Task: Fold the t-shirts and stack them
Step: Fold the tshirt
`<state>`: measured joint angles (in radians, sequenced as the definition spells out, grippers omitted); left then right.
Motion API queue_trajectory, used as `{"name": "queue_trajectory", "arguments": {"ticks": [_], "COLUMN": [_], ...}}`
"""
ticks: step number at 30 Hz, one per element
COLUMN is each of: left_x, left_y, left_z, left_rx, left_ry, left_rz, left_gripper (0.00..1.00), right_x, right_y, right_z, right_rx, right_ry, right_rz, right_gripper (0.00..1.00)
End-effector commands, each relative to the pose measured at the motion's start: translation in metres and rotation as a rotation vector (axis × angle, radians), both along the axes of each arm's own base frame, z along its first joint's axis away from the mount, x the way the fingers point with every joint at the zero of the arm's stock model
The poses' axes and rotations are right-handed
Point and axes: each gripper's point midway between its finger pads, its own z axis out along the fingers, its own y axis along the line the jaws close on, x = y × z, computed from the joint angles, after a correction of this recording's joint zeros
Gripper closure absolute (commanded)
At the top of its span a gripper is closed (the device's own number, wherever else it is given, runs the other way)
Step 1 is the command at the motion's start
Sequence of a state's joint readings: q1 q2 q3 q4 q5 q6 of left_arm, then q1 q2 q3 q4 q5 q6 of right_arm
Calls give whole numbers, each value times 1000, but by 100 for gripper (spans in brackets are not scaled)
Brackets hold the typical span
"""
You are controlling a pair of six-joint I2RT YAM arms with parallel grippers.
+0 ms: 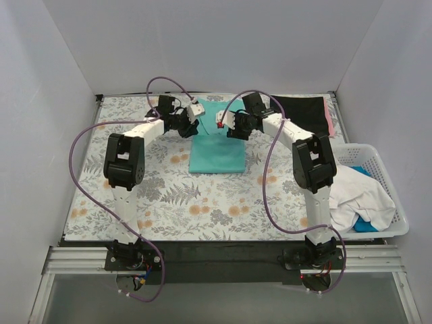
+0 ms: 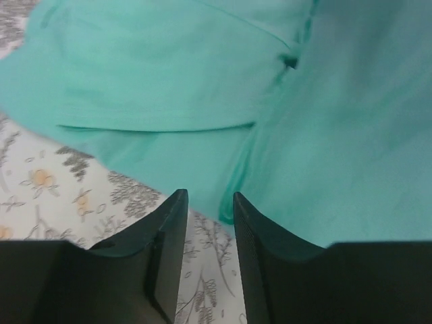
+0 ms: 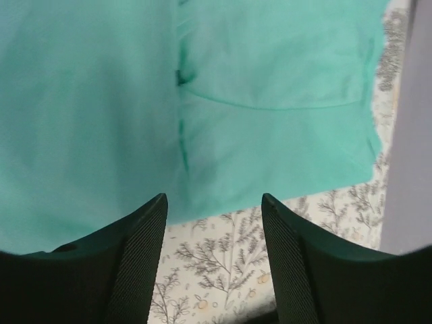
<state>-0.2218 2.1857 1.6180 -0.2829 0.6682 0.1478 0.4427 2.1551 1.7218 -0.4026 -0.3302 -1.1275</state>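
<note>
Overhead rear view down onto the whole floral cloth (image 1: 169,202); both wrist views close over one teal-green t-shirt (image 1: 216,152)

Site: robot lab test cell.
You worked between plain white partition walls (image 1: 223,40); left arm (image 1: 125,162) and right arm (image 1: 314,165) stood mounted on an aluminium rail (image 1: 74,258).

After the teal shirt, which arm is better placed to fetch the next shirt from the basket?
Probably the right gripper: the basket holding the white t-shirt stands on its side, far from the left gripper.
</note>
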Motion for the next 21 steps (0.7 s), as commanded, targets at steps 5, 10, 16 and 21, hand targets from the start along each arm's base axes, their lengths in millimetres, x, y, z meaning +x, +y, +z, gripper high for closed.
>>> {"name": "queue_trajectory", "arguments": {"ticks": [5,10,16,21], "left_x": [-17,-85,-157,-184], "left_y": [19,-6,-38,-58], "left_z": [127,140,109,78], "left_rx": [-321,-507,-619,-650], "left_ry": [186,551,1043,1260], "left_rz": [283,340,373,432], "left_gripper": [40,18,16,15], "right_x": [-11,-77,-142,-178], "right_y": [-14,8,33,53], "right_z": [124,125,95,70], "right_rx": [234,420,508,576], "right_ry": [33,446,902,1194], "right_rz": [-257,-369,-407,-476], "right_gripper": [18,2,2,2]}}
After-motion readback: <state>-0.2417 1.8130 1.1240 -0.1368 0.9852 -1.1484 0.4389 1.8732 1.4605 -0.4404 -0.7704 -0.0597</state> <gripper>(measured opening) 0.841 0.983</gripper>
